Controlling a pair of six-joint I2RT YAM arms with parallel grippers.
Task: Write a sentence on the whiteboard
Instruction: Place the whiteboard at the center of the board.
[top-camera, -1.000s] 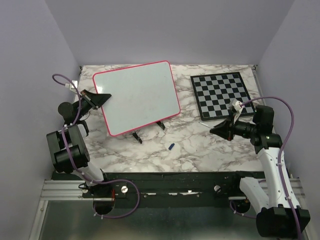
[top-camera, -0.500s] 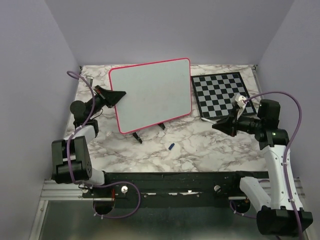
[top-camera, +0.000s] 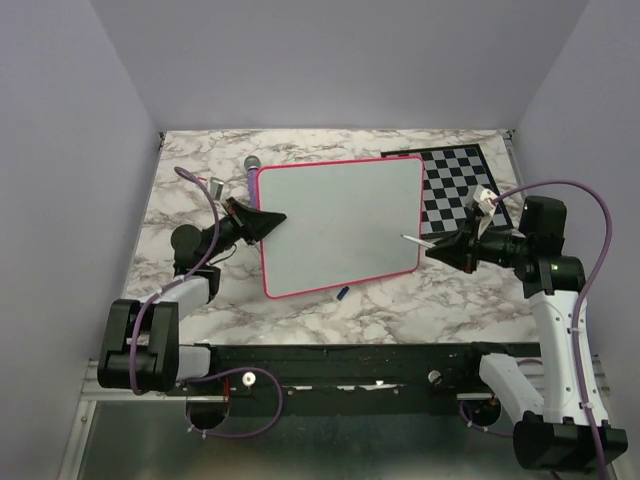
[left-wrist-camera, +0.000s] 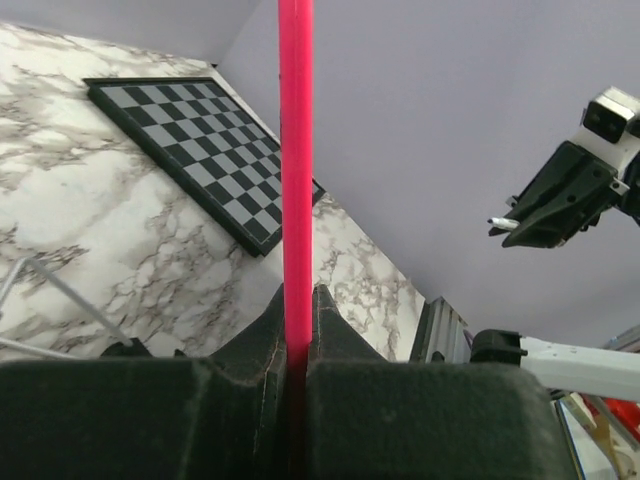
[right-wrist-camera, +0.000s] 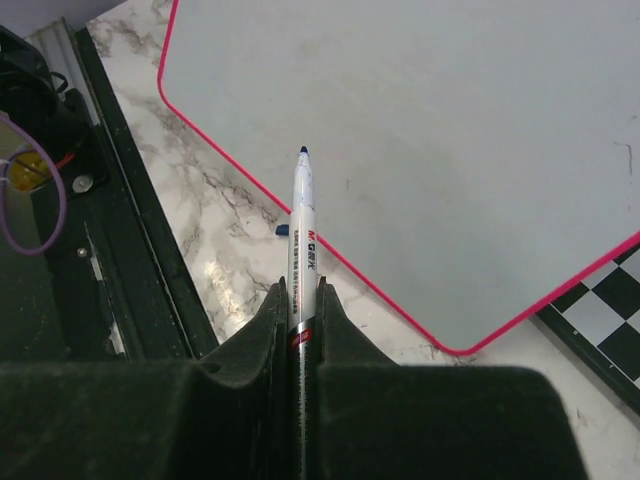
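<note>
On the marble table (top-camera: 400, 300), a small blue cap (top-camera: 342, 293) lay near the front, just below the whiteboard (top-camera: 340, 225), which appeared held off the surface and blank, no sentence yet on it. The left gripper (top-camera: 268, 221) pinched only its left rim, so marker pressure might have swung or slipped it. The right gripper (top-camera: 435, 251) clamped a marker (right-wrist-camera: 303, 215), tip over the board's right edge. Both arms reached inward; the chessboard (top-camera: 462, 165) lay behind

On the marbled table (top-camera: 380, 312) lie a checkered chessboard (top-camera: 452, 176), far right, and a small blue cap (top-camera: 342, 293).
</note>
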